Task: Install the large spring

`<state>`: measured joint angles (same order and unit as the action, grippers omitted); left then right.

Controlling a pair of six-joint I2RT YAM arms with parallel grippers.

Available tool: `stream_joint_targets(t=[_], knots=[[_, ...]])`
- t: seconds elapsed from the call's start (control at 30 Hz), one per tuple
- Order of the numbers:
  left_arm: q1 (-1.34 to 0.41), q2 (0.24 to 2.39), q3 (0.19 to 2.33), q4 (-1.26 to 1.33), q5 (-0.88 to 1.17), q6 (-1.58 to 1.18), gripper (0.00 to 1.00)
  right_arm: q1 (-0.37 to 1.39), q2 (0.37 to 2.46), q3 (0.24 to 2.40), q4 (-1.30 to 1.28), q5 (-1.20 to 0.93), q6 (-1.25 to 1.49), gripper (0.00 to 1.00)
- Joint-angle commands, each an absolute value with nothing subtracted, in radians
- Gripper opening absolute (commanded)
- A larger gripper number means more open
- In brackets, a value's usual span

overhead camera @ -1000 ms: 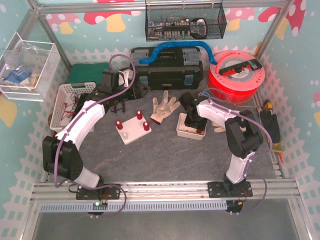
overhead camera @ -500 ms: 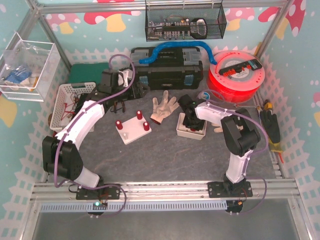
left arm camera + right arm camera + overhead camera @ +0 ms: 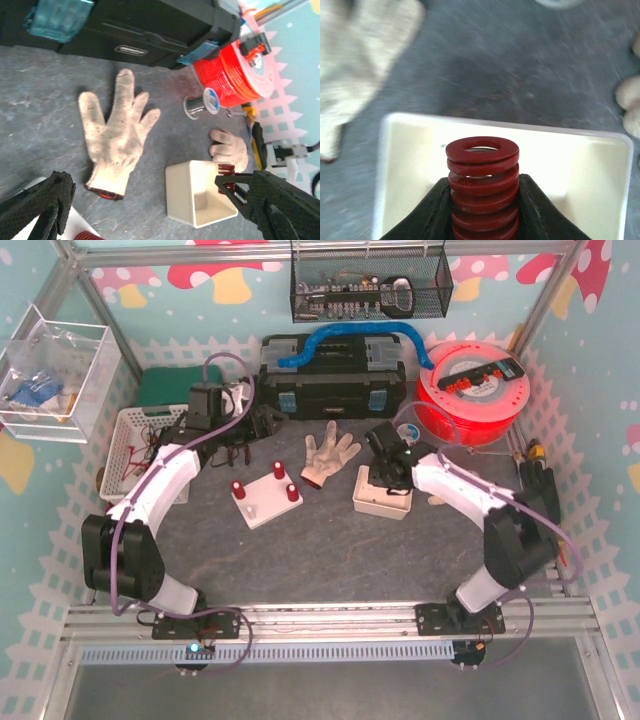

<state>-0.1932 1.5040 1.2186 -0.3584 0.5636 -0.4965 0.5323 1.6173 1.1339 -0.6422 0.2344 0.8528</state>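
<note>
The pick-up step looks to be in hand. The right pincer (image 3: 482, 197) is clamped across the coils of the large red spring (image 3: 481, 162), holding it over the white tray (image 3: 390, 150). The left pincer (image 3: 142, 185) hangs with its fingers wide apart, holding nothing. Next, I judge, the spring must be carried left to the white peg block (image 3: 262, 505) on the counter (image 3: 330, 560), lined up over a free peg and pressed down.

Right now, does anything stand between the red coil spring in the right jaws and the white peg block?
Yes: the white glove lies on the grey tabletop between the red coil spring and the white peg block.
</note>
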Motion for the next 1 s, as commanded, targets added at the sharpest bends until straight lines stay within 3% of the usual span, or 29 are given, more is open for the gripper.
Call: stream_joint_targets(t=[0.0,0.23,0.33,0.47,0.8,0.97], knots=[[-0.214,1.525,1.224,-0.302,0.694,-0.521,0.92,0.595,1.467,1.086,-0.469,0.216,0.660,0.09],[-0.337,1.645,1.265,-0.298,0.846,-0.507,0.67,0.726,1.331,0.985,-0.147,0.220,0.382,0.08],[-0.398,1.670,1.291,-0.298,0.862,-0.511,0.62,0.767,1.342,0.982,-0.067,0.204,0.294,0.08],[-0.413,1.689,1.304,-0.287,0.885,-0.551,0.62,0.813,1.370,0.988,-0.008,0.217,0.233,0.06],[-0.413,1.665,1.325,-0.267,0.915,-0.627,0.74,0.848,1.381,0.954,0.069,0.232,0.201,0.04],[-0.411,1.606,1.304,-0.260,0.776,-0.675,0.74,0.848,1.396,0.952,0.070,0.290,0.247,0.02]])
